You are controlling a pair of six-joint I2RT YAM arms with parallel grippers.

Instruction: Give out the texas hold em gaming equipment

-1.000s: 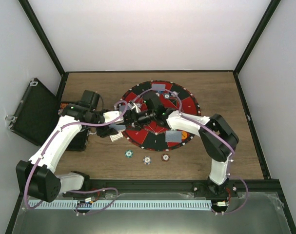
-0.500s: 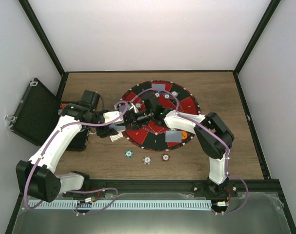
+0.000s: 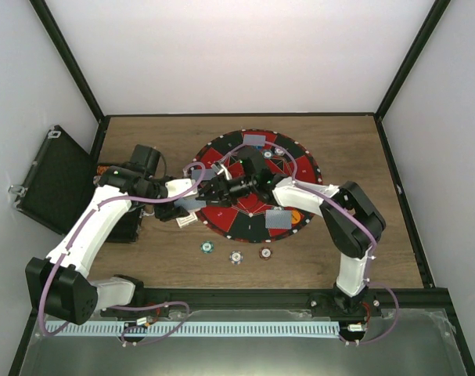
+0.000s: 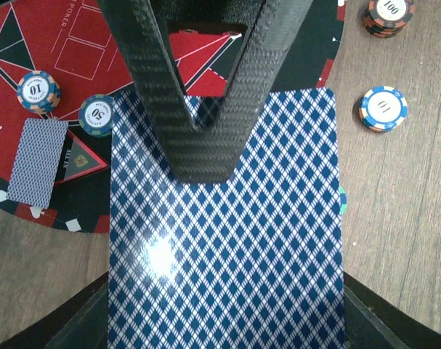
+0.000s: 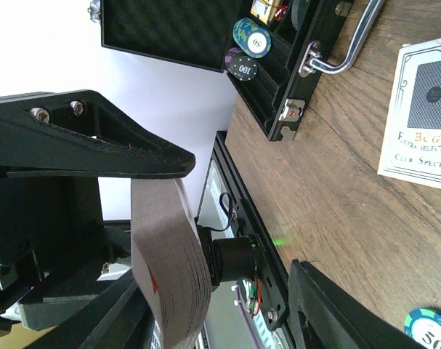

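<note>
Where the round red-and-black mat (image 3: 300, 166) reaches 9 o'clock, the woven carbon-fibre left gripper (image 4: 198, 149) pinches a glossy, diamond-patterned card deck (image 4: 227, 254). The right gripper (image 5: 242, 211), half-open, straddles the deck's edge, narrower than a second ago.

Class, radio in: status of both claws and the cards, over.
Left claw shut on card deck. Right claw open, straddling the deck. Nothing in the way.
</note>
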